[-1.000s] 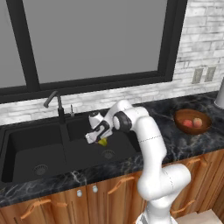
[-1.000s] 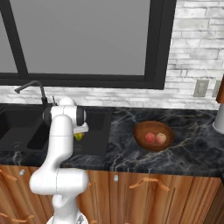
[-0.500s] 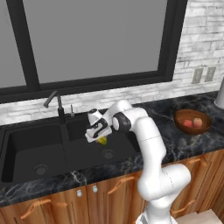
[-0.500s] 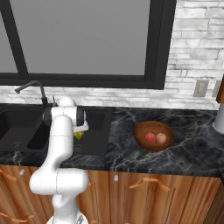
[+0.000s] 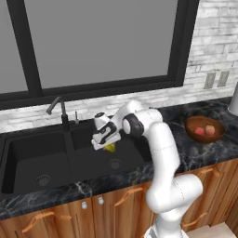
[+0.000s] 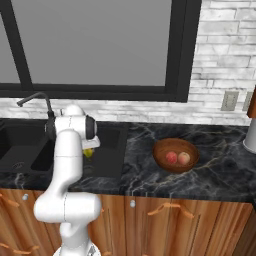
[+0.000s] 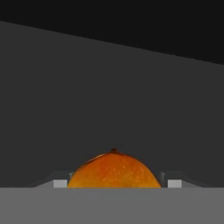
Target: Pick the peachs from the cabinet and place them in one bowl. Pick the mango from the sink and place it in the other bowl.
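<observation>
My gripper (image 5: 107, 144) hangs low over the right basin of the black sink (image 5: 37, 153), shut on the mango (image 5: 110, 148). In the hand view the mango (image 7: 113, 171) bulges as an orange-yellow dome between the two fingertips (image 7: 60, 183), touching both. From the right base view the mango (image 6: 88, 152) peeks out beside the arm, above the sink (image 6: 30, 155). On the counter to the right stands the dark wooden bowl (image 5: 190, 123) with two peaches (image 5: 205, 131) inside; the same bowl (image 6: 161, 150) and peaches (image 6: 177, 158) show in the right base view.
A thin dark faucet (image 5: 58, 109) rises behind the divider between the basins. Black marble counter (image 5: 195, 155) runs right of the sink. A pale vessel (image 6: 250, 137) stands at the far right, with wall outlets (image 5: 216, 80) above the counter.
The fingers have closed in on the mango. The arm has hardly moved, at most a slight rise.
</observation>
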Motion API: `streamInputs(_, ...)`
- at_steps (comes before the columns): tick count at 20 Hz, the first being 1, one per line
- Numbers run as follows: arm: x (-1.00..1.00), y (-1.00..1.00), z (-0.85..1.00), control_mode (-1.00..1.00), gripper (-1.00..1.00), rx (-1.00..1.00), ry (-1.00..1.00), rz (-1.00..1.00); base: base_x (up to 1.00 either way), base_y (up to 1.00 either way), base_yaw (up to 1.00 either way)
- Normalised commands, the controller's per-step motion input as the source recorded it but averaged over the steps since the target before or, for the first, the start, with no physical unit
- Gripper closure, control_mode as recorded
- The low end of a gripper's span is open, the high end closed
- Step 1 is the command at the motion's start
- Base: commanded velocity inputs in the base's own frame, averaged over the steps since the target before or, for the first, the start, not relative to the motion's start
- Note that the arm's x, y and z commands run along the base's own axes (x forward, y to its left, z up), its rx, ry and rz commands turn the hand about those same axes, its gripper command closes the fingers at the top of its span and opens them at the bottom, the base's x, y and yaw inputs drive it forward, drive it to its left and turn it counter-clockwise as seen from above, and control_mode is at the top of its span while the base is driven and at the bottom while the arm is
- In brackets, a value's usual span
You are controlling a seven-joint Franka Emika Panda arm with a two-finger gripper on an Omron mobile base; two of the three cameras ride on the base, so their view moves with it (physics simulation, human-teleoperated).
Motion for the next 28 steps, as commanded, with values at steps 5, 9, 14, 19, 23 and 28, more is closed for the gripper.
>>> streamInputs(5,-0.39,-0.16,0.41,-1.00,1.00,0.06,-0.11,0.06,0.00,0.00,0.00)
streamInputs(9,-0.41,-0.17,0.46,-1.00,1.00,0.08,-0.22,0.07,0.00,0.00,0.00)
streamInputs(14,-0.41,-0.13,0.49,-1.00,1.00,0.08,-0.26,0.08,0.00,0.00,0.00)
streamInputs(19,-0.27,-0.06,0.59,-1.00,1.00,0.03,-0.25,0.07,0.00,0.00,0.00)
streamInputs(23,-0.22,-0.03,0.64,-1.00,1.00,0.04,-0.13,0.04,0.00,0.00,0.00)
streamInputs(28,-0.25,-0.05,0.63,-1.00,1.00,0.05,0.00,0.00,0.00,0.00,0.00)
